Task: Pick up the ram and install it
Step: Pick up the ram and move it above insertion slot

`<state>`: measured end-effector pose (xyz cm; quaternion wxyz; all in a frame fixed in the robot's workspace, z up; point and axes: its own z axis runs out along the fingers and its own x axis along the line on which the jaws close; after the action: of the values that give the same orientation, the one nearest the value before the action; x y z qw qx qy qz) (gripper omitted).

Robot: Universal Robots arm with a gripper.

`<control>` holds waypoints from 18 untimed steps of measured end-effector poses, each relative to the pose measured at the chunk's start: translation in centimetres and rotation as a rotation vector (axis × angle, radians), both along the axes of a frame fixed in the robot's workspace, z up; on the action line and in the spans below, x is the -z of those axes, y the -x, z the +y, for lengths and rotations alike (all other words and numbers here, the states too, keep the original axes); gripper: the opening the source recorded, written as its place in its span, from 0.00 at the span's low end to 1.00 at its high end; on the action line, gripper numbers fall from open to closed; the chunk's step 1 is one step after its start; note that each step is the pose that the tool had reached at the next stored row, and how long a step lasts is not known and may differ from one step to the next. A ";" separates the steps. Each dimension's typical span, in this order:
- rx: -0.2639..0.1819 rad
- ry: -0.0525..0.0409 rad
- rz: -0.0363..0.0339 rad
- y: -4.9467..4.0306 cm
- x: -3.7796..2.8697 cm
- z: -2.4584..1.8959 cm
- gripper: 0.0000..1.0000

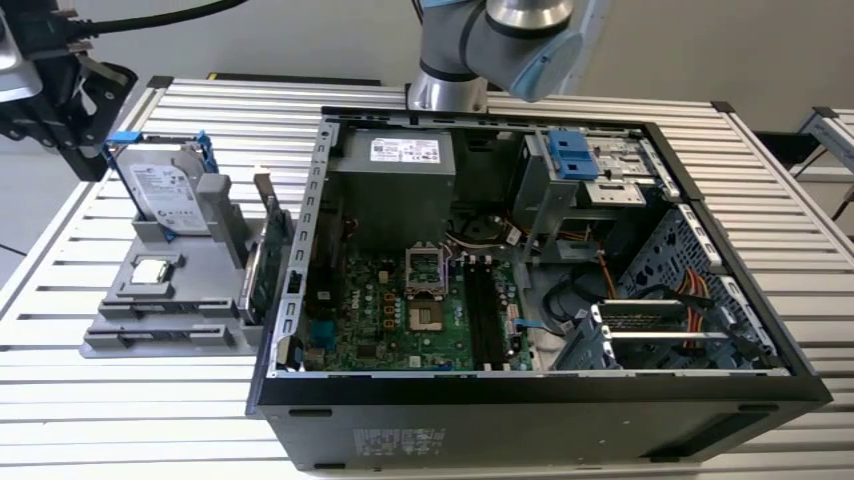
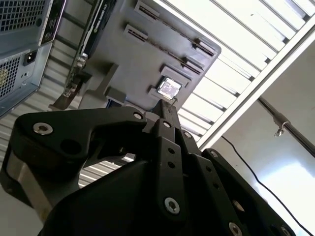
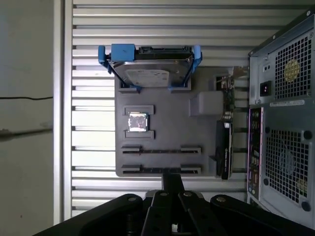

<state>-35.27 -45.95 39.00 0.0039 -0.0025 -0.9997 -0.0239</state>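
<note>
— What have you got hold of?
— Nothing that shows. My gripper (image 3: 172,181) is closed to one narrow tip and hangs well above the grey tray (image 3: 167,110).

— And the ram?
— I can't pin it down. Nearest under my tip are two long rests (image 3: 191,169), each with a thin dark line between its end blocks, and the outer line is darker. Whether that is the stick's edge I cannot tell. In the exterior view those lines run 9 to 3 o'clock. The long black slots (image 1: 477,310) on the board run 12 to 6, and I cannot tell whether one is filled.

— What crowds the tray?
— Past the rests sits a processor chip (image 3: 137,122), then the hard drive (image 3: 155,74), upright in its blue frame (image 3: 123,50). The green card (image 1: 267,270) stands on edge at the tray's 3 o'clock side, just beside the wall of the open case (image 1: 534,420).

— Room to move?
— Bare slats of worktop (image 3: 147,29) lie at the tray's 9 o'clock side, out to the edge rail (image 3: 68,123).
</note>
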 end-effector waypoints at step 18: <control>-0.002 0.0000 0.0011 0.00 0.00 -1.72 0.00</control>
<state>-35.27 -47.67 39.01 0.0045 -0.0015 -0.9997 -0.0239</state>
